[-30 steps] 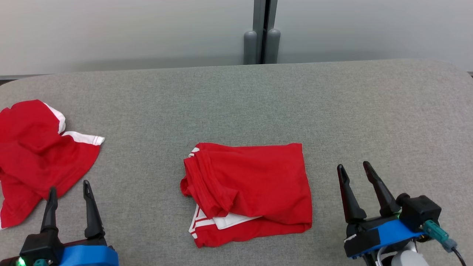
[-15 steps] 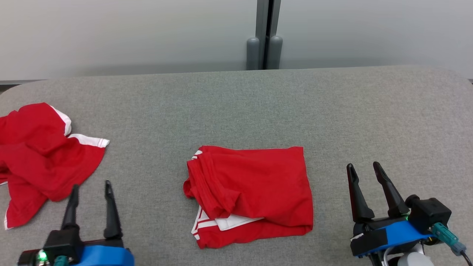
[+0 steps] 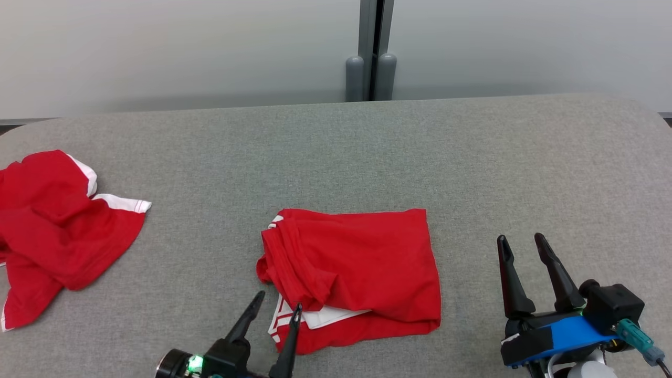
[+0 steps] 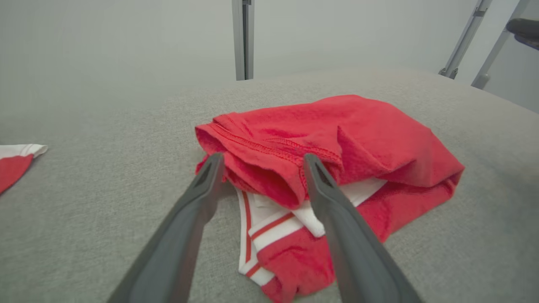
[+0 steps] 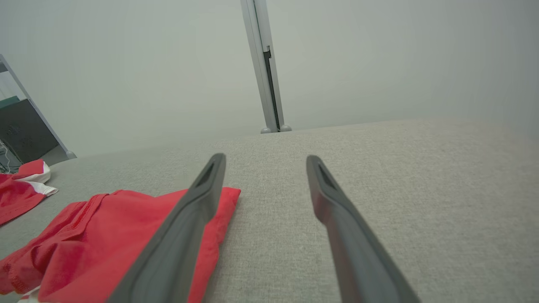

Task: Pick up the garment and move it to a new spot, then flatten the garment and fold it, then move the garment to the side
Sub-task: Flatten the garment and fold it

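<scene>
Left gripper has swung in to the 7 o'clock corner of the folded garment mid-table, fingers apart, likely to grip it for moving aside; right gripper waits spread at 4 o'clock.

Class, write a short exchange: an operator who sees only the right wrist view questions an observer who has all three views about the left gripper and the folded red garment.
Operator: My right gripper is open beside the folded garment. Where is the left gripper?
Observer: The left gripper is at the garment's near left corner, open, with one fingertip over the fabric and the other beside it. I cannot tell whether it touches.
Operator: What does that corner look like?
Observer: White trim with red stripes sticks out from under the red top layer.
</scene>
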### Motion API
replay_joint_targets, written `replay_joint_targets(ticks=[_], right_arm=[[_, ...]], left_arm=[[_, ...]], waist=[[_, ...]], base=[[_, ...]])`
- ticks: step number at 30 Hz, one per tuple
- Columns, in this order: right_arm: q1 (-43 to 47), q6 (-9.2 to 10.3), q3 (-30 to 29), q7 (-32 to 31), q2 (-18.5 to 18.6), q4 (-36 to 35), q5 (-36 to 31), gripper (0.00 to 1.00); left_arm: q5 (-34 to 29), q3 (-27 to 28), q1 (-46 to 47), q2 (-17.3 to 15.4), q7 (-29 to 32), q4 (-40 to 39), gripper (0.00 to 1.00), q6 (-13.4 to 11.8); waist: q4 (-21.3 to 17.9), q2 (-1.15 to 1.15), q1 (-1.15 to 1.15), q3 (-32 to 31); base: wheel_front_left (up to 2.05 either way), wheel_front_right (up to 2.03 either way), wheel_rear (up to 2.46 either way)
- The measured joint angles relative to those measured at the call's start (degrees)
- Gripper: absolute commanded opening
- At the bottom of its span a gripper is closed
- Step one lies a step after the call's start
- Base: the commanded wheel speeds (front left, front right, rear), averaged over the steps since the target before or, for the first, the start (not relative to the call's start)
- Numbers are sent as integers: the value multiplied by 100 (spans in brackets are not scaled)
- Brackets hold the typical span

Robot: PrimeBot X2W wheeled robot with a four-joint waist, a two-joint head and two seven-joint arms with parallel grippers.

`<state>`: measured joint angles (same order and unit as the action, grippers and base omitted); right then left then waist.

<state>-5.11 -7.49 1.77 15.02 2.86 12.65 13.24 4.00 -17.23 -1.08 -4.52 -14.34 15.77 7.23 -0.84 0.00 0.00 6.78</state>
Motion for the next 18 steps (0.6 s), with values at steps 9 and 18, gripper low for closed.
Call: replay_joint_targets(ticks=[9,18], right_arm=[[-24,0,77,0,-2,0,54,100],[-58,0,116,0,-2,3,92,100]], left_arm=[[514,-781,239,-204,112,656,100,23],[577,-943,790,-131,3,1178,100,23]], waist=[[-196,0,0,107],[-304,0,0,180]], base=[[0,0,0],[0,0,0]])
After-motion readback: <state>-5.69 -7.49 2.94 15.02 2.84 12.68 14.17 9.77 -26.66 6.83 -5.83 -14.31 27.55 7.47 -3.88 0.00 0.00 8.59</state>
